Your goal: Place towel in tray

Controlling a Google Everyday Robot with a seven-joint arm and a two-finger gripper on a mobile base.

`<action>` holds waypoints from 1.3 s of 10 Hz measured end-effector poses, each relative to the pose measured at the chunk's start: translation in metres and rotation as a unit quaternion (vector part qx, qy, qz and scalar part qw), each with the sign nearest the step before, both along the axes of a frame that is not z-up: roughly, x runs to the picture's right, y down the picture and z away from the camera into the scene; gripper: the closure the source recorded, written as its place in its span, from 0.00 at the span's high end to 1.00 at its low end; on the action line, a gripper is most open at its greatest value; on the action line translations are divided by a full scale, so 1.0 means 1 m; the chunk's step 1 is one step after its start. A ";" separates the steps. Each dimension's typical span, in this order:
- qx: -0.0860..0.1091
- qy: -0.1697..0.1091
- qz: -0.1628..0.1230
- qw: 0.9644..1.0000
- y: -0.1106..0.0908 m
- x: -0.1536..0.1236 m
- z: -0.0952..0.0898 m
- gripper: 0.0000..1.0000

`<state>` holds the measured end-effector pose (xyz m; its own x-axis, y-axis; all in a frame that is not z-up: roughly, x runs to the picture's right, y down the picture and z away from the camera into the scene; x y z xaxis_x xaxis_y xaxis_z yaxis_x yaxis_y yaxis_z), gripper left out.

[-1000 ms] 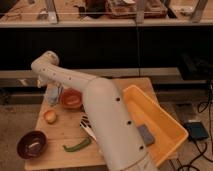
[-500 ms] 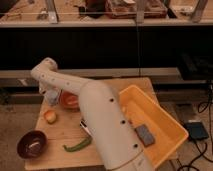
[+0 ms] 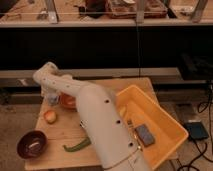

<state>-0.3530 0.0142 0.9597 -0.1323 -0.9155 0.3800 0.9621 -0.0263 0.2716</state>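
farthest left, well below the pincer and a little to its left, a dark maroon bowl [image 3: 32, 144] sits near the front corner of the wooden table [image 3: 60, 131]. closer in, just below the pincer, a small round peach-coloured fruit [image 3: 50, 116] lies on the wood.

the pincer [image 3: 50, 94] hangs over the far left part of the table, pointing down from the bent end of the white arm [image 3: 100, 120]. whether it is apart or together cannot be told. right at its lower end shows a small pale blue-grey patch, the towel [image 3: 52, 100], lying on the table top. whether the pincer touches it cannot be told either. the towel is outside the tray and well apart from it.

just right of the pincer stands a round orange bowl [image 3: 67, 102], partly hidden by the arm. below the pincer and to its right, a long green pepper [image 3: 77, 145] lies near the table's front edge, its right end meeting the arm's outline. from the pincer the arm runs down and to the right, thick and white, across the middle of the table.

far right of the pincer, the tray [image 3: 150, 112], a deep yellow-orange bin, takes up the right side of the table. inside it a flat dark grey-blue pad [image 3: 145, 134] lies on the bottom. beyond the tray, farthest from the pincer, a flat blue object [image 3: 197, 131] rests on the floor.
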 end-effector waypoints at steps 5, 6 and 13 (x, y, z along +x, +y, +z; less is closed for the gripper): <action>-0.008 0.006 0.002 1.000 0.003 0.005 0.034 0.65; -0.006 0.003 0.005 1.000 0.001 0.005 0.037 0.59; 0.010 -0.008 0.014 1.000 -0.023 0.034 0.022 0.00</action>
<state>-0.3190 -0.0086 0.9814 -0.1121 -0.9266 0.3590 0.9583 -0.0052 0.2858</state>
